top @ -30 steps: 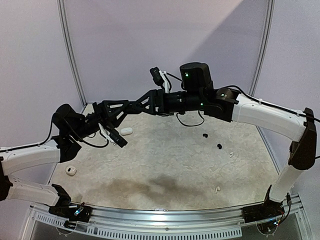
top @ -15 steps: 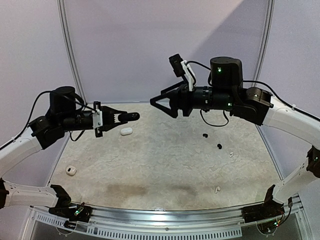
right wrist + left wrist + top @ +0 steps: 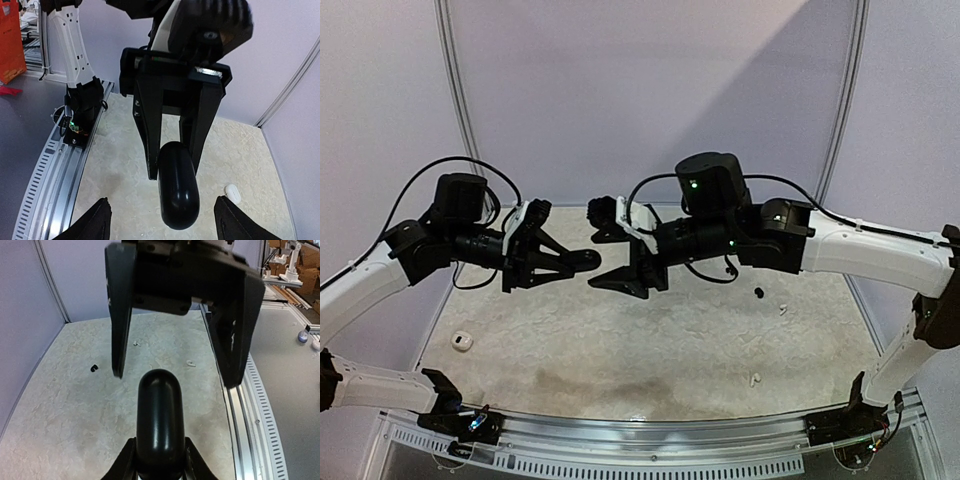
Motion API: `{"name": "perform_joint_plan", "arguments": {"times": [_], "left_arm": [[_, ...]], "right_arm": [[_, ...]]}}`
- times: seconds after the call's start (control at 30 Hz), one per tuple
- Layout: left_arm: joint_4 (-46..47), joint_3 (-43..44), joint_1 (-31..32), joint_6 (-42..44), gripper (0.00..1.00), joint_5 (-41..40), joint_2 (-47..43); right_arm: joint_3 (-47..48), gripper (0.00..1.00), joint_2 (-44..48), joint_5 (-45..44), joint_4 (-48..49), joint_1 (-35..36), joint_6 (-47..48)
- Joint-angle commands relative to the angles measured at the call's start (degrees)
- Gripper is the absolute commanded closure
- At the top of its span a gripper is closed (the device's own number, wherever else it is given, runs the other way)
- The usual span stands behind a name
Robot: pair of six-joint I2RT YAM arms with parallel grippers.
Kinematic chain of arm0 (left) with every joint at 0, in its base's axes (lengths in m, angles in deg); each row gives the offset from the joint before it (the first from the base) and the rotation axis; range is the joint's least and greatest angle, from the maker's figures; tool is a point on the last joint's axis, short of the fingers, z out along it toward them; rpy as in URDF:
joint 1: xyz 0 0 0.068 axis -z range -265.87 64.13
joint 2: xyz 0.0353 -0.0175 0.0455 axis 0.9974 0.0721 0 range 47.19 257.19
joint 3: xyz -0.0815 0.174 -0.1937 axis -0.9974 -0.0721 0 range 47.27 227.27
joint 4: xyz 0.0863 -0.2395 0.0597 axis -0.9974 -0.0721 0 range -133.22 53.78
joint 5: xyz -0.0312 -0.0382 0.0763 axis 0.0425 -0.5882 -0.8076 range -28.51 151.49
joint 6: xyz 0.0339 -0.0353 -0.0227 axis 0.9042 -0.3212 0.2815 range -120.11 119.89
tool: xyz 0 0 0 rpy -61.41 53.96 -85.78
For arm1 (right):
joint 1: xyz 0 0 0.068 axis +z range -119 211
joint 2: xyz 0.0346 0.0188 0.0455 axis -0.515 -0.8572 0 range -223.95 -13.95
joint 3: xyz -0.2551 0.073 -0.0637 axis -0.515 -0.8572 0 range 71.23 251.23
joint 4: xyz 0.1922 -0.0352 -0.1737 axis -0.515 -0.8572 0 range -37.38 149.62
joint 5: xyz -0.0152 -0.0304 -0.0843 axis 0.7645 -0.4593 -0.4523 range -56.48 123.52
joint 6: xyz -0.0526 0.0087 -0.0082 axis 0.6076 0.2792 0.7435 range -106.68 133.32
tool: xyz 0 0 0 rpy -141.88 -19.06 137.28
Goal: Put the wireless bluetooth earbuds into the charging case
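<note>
- Two grippers face each other tip to tip in mid-air, centre-left of the overhead view, above the table [image 3: 650,340].
- The left gripper [image 3: 563,263] is clamped on one end of a black charging case [image 3: 588,259]. The case is a smooth rounded pebble, and its free end sticks out toward the other arm.
- The right gripper [image 3: 175,376] has its fingers spread wide. The case's free end points into the gap, touching neither finger as far as the wrist views show.
- Earbuds lie loose on the table at the right of the overhead view. A black earbud [image 3: 758,292] has a white earbud [image 3: 782,308] just beside it, and a second white earbud [image 3: 755,379] lies lower, near the front rail [image 3: 650,435].
- A white case [image 3: 461,341] sits at the lower left, well apart from both grippers.
</note>
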Motion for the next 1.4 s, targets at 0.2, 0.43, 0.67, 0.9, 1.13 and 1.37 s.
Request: {"name": "perform_joint_plan", "arguments": {"times": [0.2,0.43,0.67,0.9,1.13,1.37], "left_arm": [[-0.48,0.86,-0.66,-2.49,1.00,3.19,0.76],[0.29,0.31,-0.67,-2.38,1.00,3.32,0.49],[10.48,-3.74,-2.64,-12.05,0.06,4.67,-2.26],[25.63,-9.49,-4.98,-18.67,0.03,9.43,-3.65],[47.52,-13.81,-3.80,-32.65,0.39,5.22,-3.01],[48.51,-14.04,-2.69,-32.13,0.21,5.04,-3.41]], "right_arm": [[2.31,0.55,-3.96,-0.93,2.15,-0.04,-1.36],[3.92,0.85,-4.91,-1.68,-0.90,-0.06,-2.21],[5.08,1.00,-4.54,-1.81,-1.29,-0.90,-6.84],[-1.20,1.00,1.83,6.57,12.10,-3.20,-14.88],[-1.90,1.00,3.41,7.71,15.58,-3.32,-17.07],[-1.31,1.00,3.36,5.37,15.11,-3.28,-16.73]]}}
